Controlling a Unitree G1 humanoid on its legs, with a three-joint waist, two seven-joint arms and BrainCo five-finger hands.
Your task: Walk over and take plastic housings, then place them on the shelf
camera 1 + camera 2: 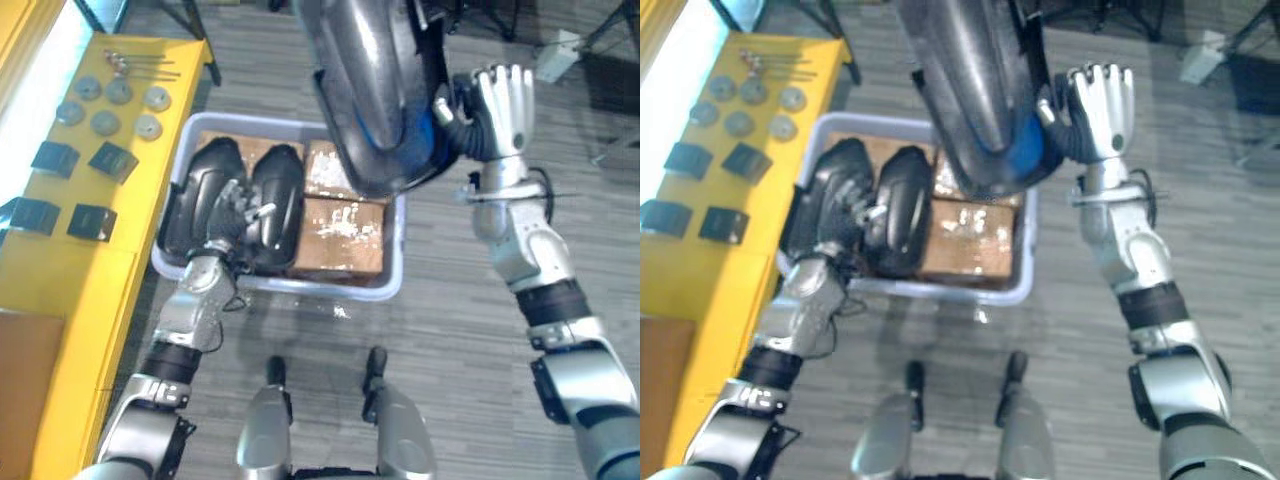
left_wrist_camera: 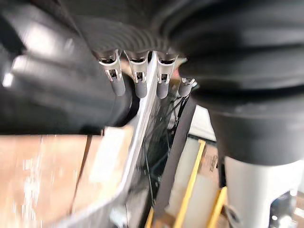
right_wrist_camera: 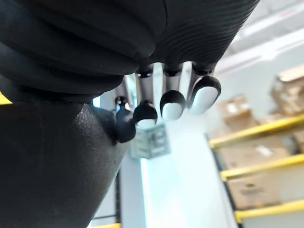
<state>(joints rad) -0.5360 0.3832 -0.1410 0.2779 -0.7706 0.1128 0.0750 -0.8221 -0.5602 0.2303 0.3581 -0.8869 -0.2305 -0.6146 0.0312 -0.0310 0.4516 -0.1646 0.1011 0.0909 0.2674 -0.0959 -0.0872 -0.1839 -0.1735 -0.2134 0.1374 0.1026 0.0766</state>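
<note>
**Q:** Which step is in hand?
**A:** The taking step, by judgement. The lifted housing (image 1: 375, 90), black plastic, is held high above the bin (image 1: 395, 285), close under the head camera. The right hand (image 1: 500, 110) is closed on its side, fingers curled in against it.

**Q:** And the left hand?
**A:** The left hand (image 1: 232, 215) is open above the binned housings (image 1: 280, 195), two black shells beside the cardboard boxes (image 1: 340, 235). Nothing is gripped there.

**Q:** What is called for next?
**A:** Probably a second support under the lifted housing, since a one-handed hold could be lost. After that, a turn towards the shelf. Placement is not yet done.

**Q:** Any writing?
**A:** None can be read. White scuffs are seen on the boxes. No labels can be made out on the grey discs (image 1: 105, 122) or black blocks (image 1: 55, 158) on the yellow table (image 1: 70, 300).
</note>
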